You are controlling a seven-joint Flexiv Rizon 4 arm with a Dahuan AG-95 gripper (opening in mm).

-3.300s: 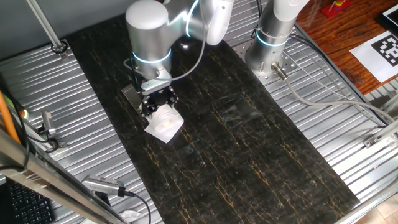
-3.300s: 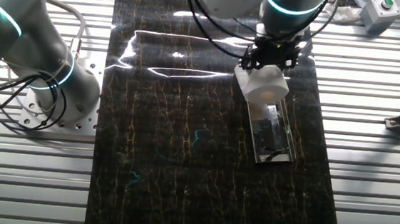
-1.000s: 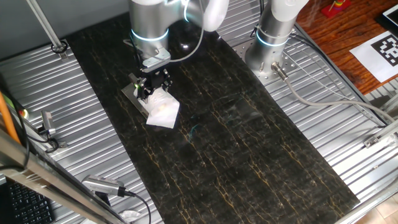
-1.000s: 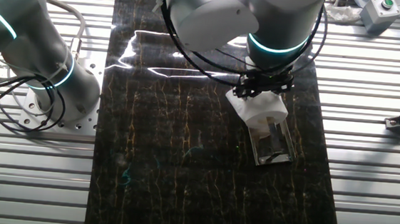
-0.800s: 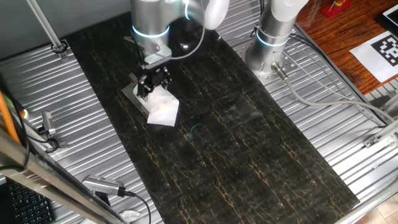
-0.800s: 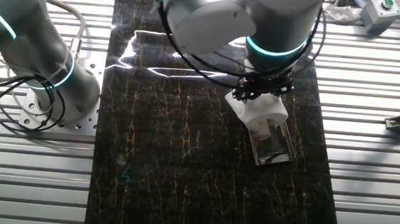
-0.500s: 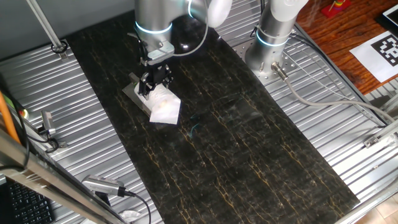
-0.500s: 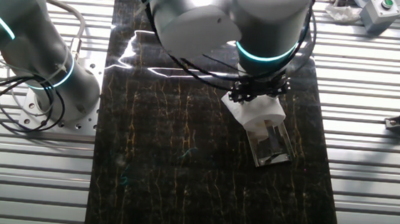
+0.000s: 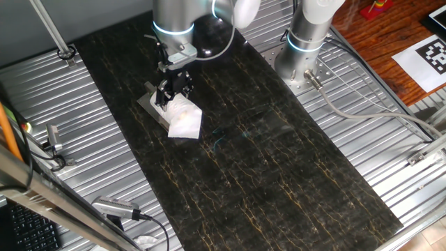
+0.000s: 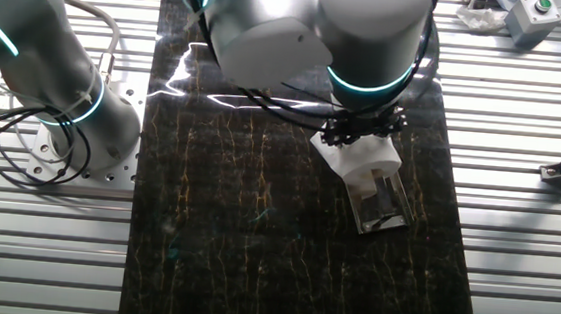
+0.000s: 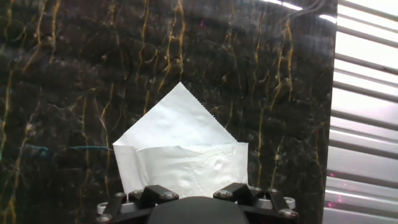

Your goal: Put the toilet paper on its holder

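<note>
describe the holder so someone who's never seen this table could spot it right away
Start at the long dark marbled mat that runs down the middle of the ribbed metal table, then find the gripper over it, a little toward one long side. The holder is the small flat shiny grey plate lying there, partly covered by the toilet paper. It is the only reflective metal piece on the mat.
</note>
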